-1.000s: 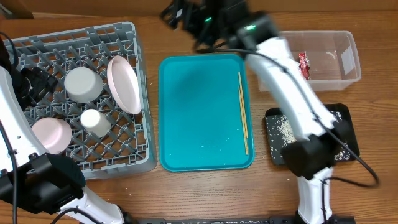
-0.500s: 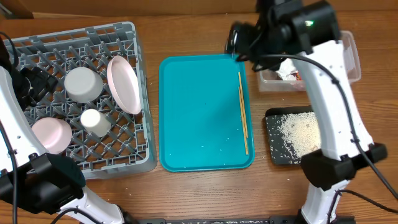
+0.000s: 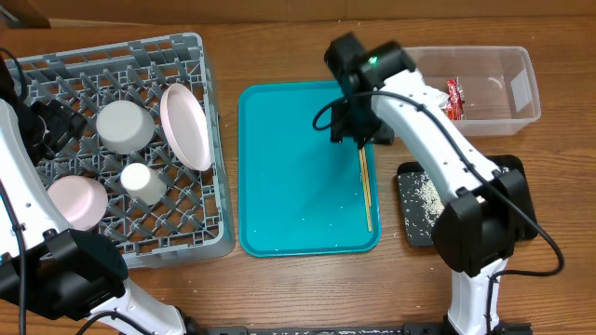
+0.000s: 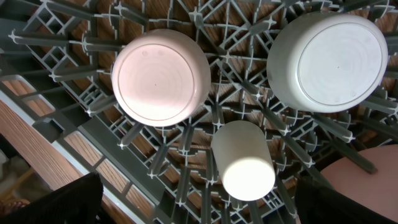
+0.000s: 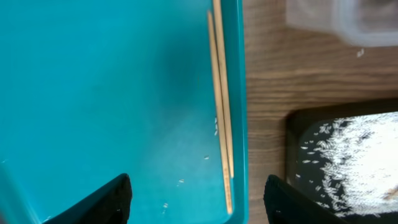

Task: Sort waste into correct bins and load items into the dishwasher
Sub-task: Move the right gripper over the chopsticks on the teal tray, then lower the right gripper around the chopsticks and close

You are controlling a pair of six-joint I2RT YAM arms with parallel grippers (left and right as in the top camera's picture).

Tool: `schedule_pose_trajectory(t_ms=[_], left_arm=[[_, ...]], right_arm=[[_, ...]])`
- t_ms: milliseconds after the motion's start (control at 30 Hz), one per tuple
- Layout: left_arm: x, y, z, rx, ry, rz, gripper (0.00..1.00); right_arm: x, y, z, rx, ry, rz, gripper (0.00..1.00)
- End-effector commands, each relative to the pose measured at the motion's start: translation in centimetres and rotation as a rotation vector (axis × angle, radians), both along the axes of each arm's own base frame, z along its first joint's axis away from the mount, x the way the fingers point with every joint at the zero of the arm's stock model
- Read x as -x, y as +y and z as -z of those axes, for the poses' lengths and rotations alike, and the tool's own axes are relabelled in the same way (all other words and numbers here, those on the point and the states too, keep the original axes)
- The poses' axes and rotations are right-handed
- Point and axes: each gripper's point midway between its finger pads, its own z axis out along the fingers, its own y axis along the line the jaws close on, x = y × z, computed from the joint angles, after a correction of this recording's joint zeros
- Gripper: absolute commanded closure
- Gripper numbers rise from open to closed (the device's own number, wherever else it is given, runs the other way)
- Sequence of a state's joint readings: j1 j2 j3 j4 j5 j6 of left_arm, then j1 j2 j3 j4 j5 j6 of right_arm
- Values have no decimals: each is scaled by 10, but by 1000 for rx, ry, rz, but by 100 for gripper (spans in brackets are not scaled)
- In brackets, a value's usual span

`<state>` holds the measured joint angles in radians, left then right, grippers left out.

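Observation:
Two thin wooden chopsticks (image 3: pixel 365 181) lie side by side along the right edge of the teal tray (image 3: pixel 279 186). My right gripper (image 3: pixel 354 126) hovers over their far ends, open, with nothing between its fingers. In the right wrist view the chopsticks (image 5: pixel 221 112) run down towards the gap of the right gripper (image 5: pixel 199 205). The grey rack (image 3: pixel 212 195) holds a pink plate (image 3: pixel 184 126) on edge, a grey-white bowl (image 3: pixel 124 126), a white cup (image 3: pixel 142 183) and a pink bowl (image 3: pixel 76 200). My left gripper (image 4: pixel 202 205) hangs open above the cup (image 4: pixel 244 165).
A clear tub (image 3: pixel 517 102) at the back right holds a red wrapper (image 3: pixel 453 98). A black tray (image 3: pixel 507 172) beside the teal tray carries rice crumbs (image 3: pixel 426 195). A few stray grains (image 5: pixel 180 182) lie on the teal tray. My left arm runs along the table's left edge.
My right arm has swung from near the teal tray's back edge to above the teal tray's right side, over the chopsticks. The left arm and the dishes have not moved.

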<state>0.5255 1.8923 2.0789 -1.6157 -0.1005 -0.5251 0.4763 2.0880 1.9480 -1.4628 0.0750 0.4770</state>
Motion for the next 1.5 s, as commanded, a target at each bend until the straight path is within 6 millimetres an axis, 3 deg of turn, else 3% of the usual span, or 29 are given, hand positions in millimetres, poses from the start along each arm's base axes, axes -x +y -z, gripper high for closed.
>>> schedule_pose_trajectory(t_ms=[0, 133, 267, 600, 933, 1233, 1467], left_arm=[[-2, 0, -7, -10, -23, -11, 0], [-2, 0, -7, -10, -23, -11, 0], [-2, 0, -7, -10, -23, -11, 0], [-2, 0, -7, -10, -23, -11, 0], [-2, 0, -7, -10, -23, -11, 0], [-2, 0, -7, -10, -23, -11, 0], [-2, 0, -7, -10, -24, -12, 0]], right_arm=[[7, -3, 22, 4, 40, 2, 31], [12, 6, 42, -33, 55, -4, 48], [13, 12, 62, -34, 36, 27, 59], [6, -13, 92, 98, -40, 24, 62], [6, -13, 93, 97, -39, 23, 63], [9, 1, 94, 31, -19, 13, 64], [2, -7, 93, 80, -57, 15, 63]])
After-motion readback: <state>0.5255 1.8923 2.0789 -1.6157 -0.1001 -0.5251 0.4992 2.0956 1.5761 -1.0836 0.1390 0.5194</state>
